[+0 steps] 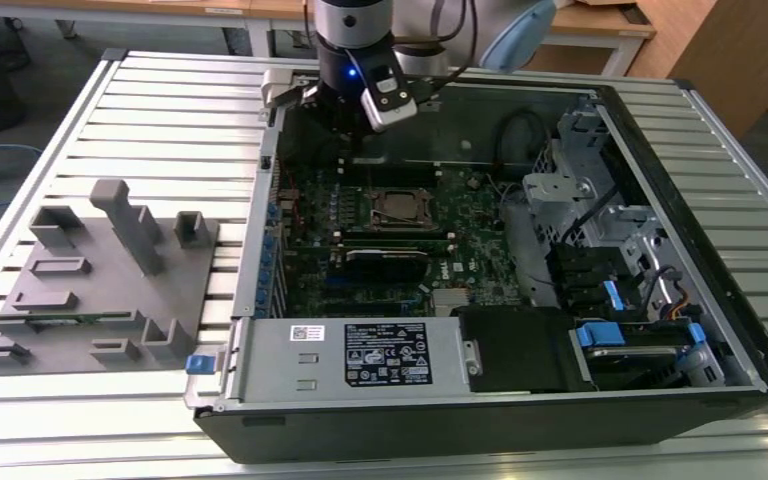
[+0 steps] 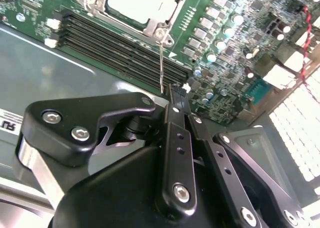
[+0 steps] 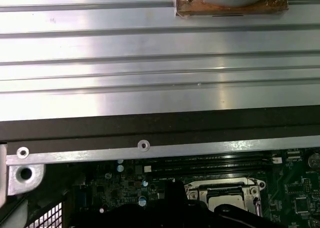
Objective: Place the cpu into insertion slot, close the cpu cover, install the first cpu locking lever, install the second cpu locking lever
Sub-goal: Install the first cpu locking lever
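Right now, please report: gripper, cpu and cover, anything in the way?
Status: gripper shut on end of raised locking lever. cpu seated, cpu cover down over it. Lever stands over memory slots; nothing seen blocking it.

- open PC case (image 1: 491, 435), lying flat on a slatted metal table (image 1: 157, 100)
- labelled PSU (image 1: 344, 355) inside the case, at the end nearest the exterior camera
- grey plastic jig (image 1: 91, 290) beside the case, on the exterior view's left
- silvery drive cage (image 1: 584, 190) inside the case, on the exterior view's right
- black RAM slots (image 2: 120, 50) on the case's green board
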Controlling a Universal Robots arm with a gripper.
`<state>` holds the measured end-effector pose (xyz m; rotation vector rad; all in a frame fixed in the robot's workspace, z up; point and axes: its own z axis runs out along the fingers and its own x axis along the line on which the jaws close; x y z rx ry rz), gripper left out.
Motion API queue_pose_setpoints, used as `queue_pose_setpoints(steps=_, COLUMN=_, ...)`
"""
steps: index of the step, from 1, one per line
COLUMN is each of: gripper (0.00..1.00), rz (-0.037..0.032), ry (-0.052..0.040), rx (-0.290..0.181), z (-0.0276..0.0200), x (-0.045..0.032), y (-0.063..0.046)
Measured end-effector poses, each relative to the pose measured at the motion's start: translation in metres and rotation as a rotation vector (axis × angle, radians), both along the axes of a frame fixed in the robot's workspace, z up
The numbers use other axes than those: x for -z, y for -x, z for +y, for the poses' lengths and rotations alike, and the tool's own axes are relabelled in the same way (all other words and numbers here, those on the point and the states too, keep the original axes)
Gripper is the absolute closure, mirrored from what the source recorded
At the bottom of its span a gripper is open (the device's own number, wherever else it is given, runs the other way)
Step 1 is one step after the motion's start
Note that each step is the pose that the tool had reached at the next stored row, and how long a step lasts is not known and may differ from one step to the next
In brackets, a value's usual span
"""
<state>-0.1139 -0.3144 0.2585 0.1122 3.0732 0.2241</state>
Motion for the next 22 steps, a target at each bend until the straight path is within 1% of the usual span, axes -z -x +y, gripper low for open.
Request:
queue_pose_setpoints(steps=6, gripper=0.89, rz=0.0000, ry=0.0000, rx=0.000, z=0.0000, x=0.0002, y=-0.011)
queue_pose_setpoints(steps=7, gripper=0.89, rz=0.0000, ry=0.0000, rx=0.000, z=0.0000, x=0.0003, y=-0.017)
queue_pose_setpoints(steps=9, gripper=0.89, rz=0.0000, ry=-0.0001, rx=0.000, z=0.0000, x=0.0003, y=-0.020)
queue_pose_setpoints(steps=15, gripper=0.89, rz=0.0000, ry=0.0000, rx=0.000, z=0.0000, x=0.0003, y=-0.022)
queue_pose_setpoints(steps=22, gripper=0.89, rz=0.0000, ry=0.0000, rx=0.000, z=0.0000, x=0.0003, y=-0.022)
